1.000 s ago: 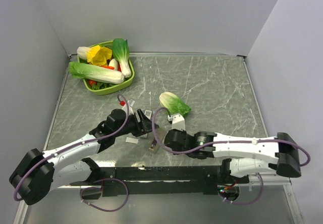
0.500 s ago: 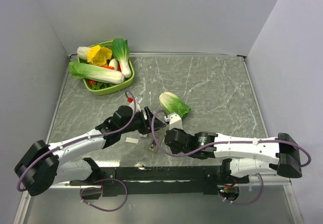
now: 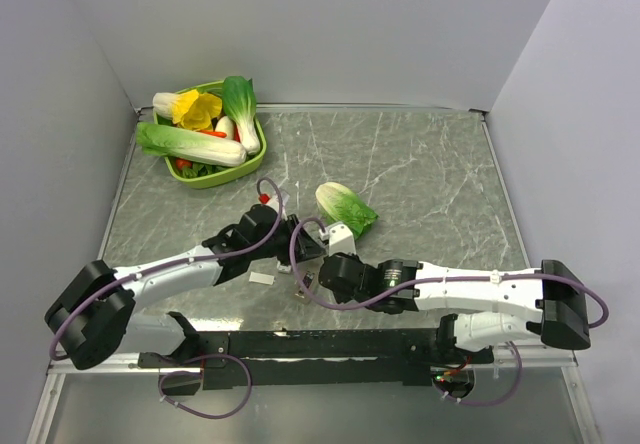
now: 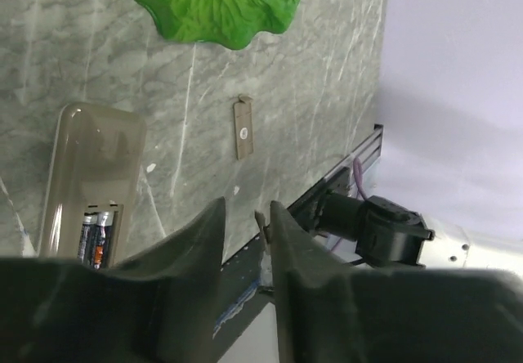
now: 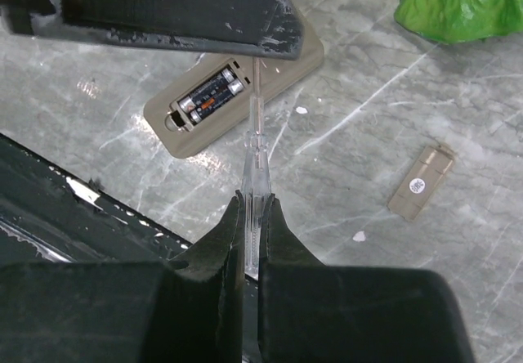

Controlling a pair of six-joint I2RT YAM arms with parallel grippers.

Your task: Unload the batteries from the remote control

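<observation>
**Right wrist view.** The right gripper (image 5: 252, 208) is clamping a thin clear tool (image 5: 254, 146), whose shaft is crossing the end of the open compartment of the remote control (image 5: 290, 67). The remote is lying face down on the marble table (image 5: 343, 232), and the batteries (image 5: 208, 95) are sitting side by side inside it. A small tan cover (image 5: 421, 183) is lying apart from the remote.

**Left wrist view.** The left gripper (image 4: 247, 208) is hovering beside the remote, with its jaws standing narrowly apart.

**Top view.** Both grippers are meeting over the remote at the table's near centre, just nearer than the cabbage (image 3: 347, 209). A green bowl (image 3: 210, 183) is sitting at the far left.
</observation>
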